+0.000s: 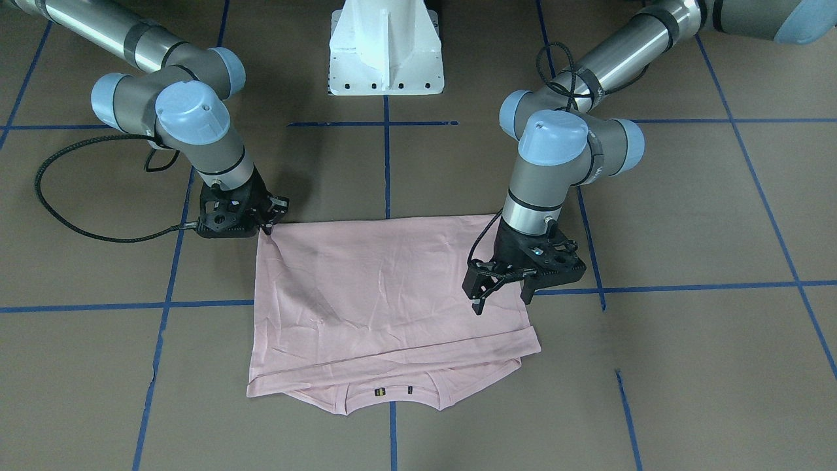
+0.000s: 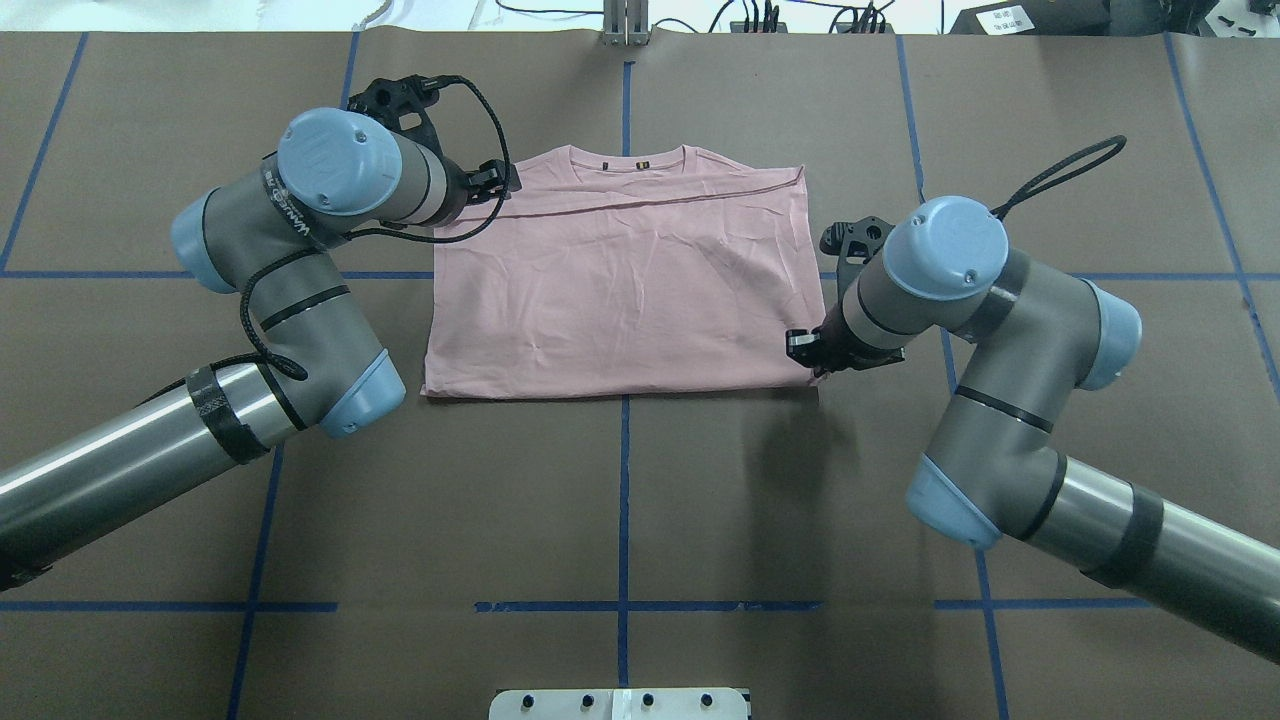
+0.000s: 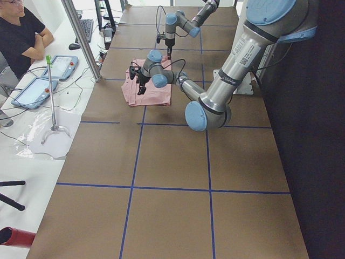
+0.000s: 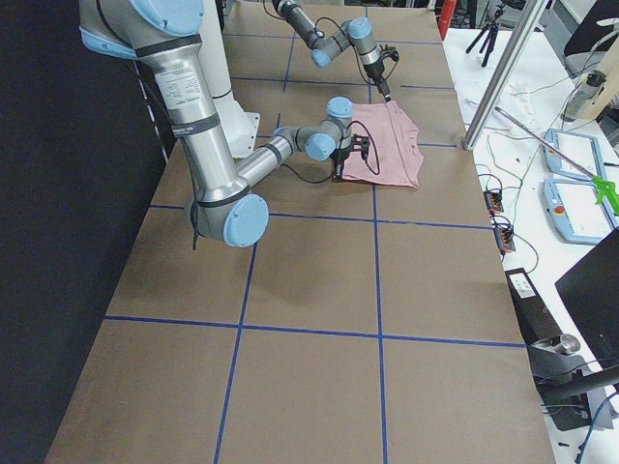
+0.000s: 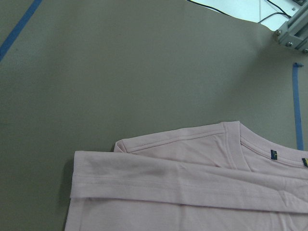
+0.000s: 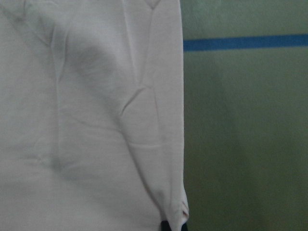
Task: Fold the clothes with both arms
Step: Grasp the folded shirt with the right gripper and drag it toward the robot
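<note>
A folded pale pink T-shirt (image 1: 386, 294) lies on the brown counter (image 1: 686, 366). The black right hand (image 1: 268, 226) is clamped on its corner. The black left hand (image 1: 502, 299) hovers with fingers apart.

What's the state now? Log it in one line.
T-shirt: folded, flat on table | right gripper: pinching robot-side right corner | left gripper: open, raised over left edge

A brown table (image 2: 620, 500) is marked into large squares by blue tape lines (image 2: 623, 470). A white pedestal (image 1: 386, 52) stands on it. Alongside the table, a white bench (image 3: 21, 178) holds two tablets (image 3: 60, 66), a keyboard (image 3: 86, 29) and loose cables. A person in a black shirt (image 3: 24, 35) sits there, near a slanted metal pole (image 3: 82, 38).
</note>
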You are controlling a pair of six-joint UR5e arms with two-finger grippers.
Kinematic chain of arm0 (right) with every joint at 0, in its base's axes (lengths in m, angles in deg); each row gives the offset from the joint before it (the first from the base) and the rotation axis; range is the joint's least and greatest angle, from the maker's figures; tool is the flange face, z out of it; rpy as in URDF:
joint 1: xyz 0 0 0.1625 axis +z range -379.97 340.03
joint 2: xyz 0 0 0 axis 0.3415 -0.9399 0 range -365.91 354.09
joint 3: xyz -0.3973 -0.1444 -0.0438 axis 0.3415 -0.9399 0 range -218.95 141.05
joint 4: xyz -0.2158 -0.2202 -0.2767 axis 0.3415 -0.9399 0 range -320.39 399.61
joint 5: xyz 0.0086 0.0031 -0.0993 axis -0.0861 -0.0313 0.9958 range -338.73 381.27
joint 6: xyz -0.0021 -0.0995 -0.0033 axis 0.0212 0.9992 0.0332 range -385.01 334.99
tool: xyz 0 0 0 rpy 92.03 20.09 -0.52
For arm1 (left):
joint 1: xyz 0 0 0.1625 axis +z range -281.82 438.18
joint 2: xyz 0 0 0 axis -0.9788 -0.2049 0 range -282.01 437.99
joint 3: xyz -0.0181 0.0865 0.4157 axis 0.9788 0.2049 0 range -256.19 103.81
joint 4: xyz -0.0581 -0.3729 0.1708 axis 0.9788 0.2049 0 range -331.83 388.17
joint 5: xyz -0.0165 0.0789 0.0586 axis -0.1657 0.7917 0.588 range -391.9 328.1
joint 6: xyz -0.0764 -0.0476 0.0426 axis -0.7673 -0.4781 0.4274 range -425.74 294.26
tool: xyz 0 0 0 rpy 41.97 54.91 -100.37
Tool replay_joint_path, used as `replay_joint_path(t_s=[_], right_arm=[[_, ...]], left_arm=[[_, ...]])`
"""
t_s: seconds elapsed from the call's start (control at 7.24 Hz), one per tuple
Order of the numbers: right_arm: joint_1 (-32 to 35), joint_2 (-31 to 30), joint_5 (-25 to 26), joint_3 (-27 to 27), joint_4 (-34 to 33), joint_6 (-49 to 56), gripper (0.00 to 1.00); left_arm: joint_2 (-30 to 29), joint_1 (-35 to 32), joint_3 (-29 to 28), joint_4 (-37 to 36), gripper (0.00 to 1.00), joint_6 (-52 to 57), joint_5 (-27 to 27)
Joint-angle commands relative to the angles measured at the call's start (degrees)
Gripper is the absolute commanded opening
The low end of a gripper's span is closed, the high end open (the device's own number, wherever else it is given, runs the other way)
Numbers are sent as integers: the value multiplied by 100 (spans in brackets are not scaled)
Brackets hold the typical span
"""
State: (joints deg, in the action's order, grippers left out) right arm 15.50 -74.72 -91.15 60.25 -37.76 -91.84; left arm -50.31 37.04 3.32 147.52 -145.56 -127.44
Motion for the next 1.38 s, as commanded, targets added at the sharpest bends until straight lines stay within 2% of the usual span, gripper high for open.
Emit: replay_joint_path(t_s=[0.0, 0.14, 0.28, 0.55, 0.69, 0.83, 0.97, 1.24], right_arm=[[-642, -1320, 1, 1480, -41, -189, 0], [-1282, -1919, 53, 2053, -33, -338, 0], [-1871, -2195, 19, 2372, -33, -653, 0], [-2989, -2180, 71, 2541, 20, -1628, 0], [-3150, -2180, 80, 2638, 29, -1658, 99], [-3151, -2145, 89, 2769, 29, -1667, 100], [-2856, -2110, 115, 2919, 29, -1667, 100], [-1917, -1962, 98, 3026, 38, -1658, 100]], left_arm=[[-1, 0, 82, -8, 100, -7, 9], [-1, 26, 178, -9, 100, -7, -9], [51, 139, 292, -35, 100, -16, -9], [139, 228, 495, -44, 100, -16, -9], [139, 237, 565, -52, 100, -16, -35], [183, 342, 696, -96, 100, -51, -61], [262, 464, 898, -253, 100, -355, -288], [429, 954, 1800, -1469, 100, -1023, -527]])
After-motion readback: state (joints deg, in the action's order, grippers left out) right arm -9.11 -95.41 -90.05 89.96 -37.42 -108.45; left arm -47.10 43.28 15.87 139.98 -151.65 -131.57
